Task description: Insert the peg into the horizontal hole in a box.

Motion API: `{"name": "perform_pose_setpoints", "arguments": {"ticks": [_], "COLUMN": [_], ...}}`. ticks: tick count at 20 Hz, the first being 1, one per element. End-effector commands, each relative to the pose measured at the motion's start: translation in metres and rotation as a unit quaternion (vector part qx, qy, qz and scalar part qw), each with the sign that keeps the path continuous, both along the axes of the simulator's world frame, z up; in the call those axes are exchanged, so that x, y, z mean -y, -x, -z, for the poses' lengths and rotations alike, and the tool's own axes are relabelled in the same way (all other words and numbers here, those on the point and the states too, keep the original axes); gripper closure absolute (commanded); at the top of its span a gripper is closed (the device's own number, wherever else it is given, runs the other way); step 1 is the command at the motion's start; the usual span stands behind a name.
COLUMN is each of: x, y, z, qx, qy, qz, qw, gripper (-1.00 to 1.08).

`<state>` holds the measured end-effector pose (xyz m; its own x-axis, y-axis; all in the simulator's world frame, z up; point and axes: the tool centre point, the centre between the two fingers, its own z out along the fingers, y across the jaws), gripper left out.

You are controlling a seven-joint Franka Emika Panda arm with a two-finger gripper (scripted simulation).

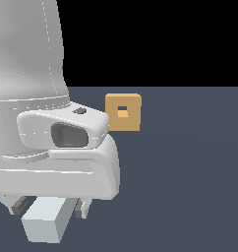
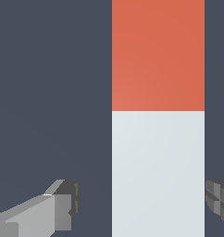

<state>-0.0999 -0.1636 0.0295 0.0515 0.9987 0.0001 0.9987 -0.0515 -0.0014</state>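
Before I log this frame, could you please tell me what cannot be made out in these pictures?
- Peg: in the exterior view the arm hides most of it; its red end is unseen there.
- Pincer: in the wrist view both fingers are cut off by the picture's edges; contact with the peg is unclear.
- Box: absent from the wrist view.
- Hole: too small to judge depth.

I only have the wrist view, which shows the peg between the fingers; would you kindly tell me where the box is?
Observer: The box stands on the floor, just to the exterior view's right of the arm.
Operator: Thank you. Is its hole visible?
Observer: Yes, the hole sits in the centre of the face turned toward that camera.
Operator: Is the box touching the peg?
Observer: No. The peg's pale end shows below the gripper, well apart from the box.
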Motion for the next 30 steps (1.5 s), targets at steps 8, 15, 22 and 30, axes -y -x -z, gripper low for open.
{"name": "perform_pose_setpoints", "arguments": {"ticks": [8, 15, 22, 30], "x": [0.0, 0.0, -0.016, -0.076], "y": [-0.001, -0.001, -0.008, -0.034], "z": [0.009, 0.008, 0.004, -0.011], "qx": [0.001, 0.001, 0.001, 0.001], "qy": [0.0, 0.0, 0.0, 0.0], "qz": [0.0, 0.0, -0.002, -0.007], "qw": [1.0, 1.0, 1.0, 1.0], "gripper": [1.08, 1.08, 1.08, 1.08]}}
